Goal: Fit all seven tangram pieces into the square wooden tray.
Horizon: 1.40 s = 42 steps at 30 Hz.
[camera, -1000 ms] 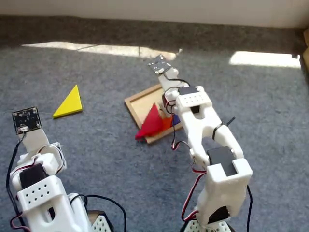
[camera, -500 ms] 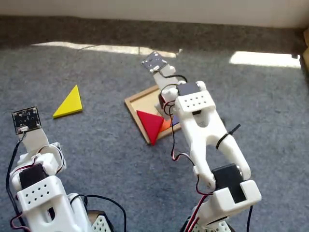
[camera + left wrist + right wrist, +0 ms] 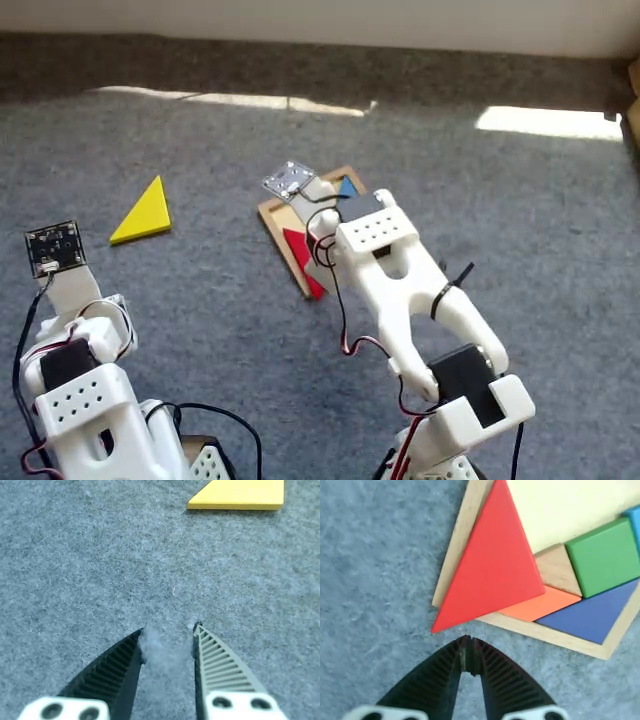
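Red triangle (image 3: 490,575) sticks out over the tray (image 3: 460,545). Right gripper (image 3: 469,652) is closed, empty. Left gripper (image 3: 169,640) is open.

An indoor room, judging by grey carpet (image 3: 210,300) and pale wall (image 3: 300,18)

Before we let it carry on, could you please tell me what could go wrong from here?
1. The red triangle lies across the rim of the tray with a corner over the carpet. A nudge from the shut right gripper might shove the whole tray rather than seat it.
2. The yellow triangle lies flat on the carpet, far from the tray. The open left gripper may struggle to get under its thin edge.
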### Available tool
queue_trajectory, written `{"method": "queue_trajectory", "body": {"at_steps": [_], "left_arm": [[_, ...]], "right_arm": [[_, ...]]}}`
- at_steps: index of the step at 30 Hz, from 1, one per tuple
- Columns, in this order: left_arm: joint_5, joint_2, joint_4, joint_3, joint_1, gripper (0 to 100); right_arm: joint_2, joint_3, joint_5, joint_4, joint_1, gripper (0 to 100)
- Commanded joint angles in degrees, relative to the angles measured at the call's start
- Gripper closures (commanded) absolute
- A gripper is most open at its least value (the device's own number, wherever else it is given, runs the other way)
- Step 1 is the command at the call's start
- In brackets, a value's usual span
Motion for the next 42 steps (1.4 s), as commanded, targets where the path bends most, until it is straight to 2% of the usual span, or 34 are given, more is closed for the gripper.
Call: {"method": "queue_trajectory", "body": {"at_steps": [1, 7, 16, 26, 29, 35, 42], "left_arm": [[0.4, -0.7, -0.9, -0.1, -0.5, 84], [0.4, -0.7, -0.9, -0.1, -0.5, 84], [0.4, -0.7, -0.9, -0.1, -0.5, 84], [0.4, -0.7, -0.9, -0.1, -0.5, 84], [0.4, -0.7, -0.9, -0.1, -0.5, 84], [0.4, -0.7, -0.9, -0.1, -0.5, 84], [0.3, -0.7, -0.9, -0.1, -0.5, 84]], "right_arm": [[-3.5, 1.1, 0.7, 0.0, 0.1, 99.2], [-3.3, 2.4, 0.4, -4.0, -3.0, 99.2], [5.1, 1.7, 0.2, -10.0, -3.3, 99.2], [-2.7, 1.7, 0.2, -11.8, -3.6, 99.2], [-2.7, 1.7, 0.1, -15.8, -4.1, 99.2], [-2.7, 1.9, -10.0, -24.0, -4.1, 99.2], [-2.6, 2.2, -10.6, -34.4, -6.6, 99.2]]}}
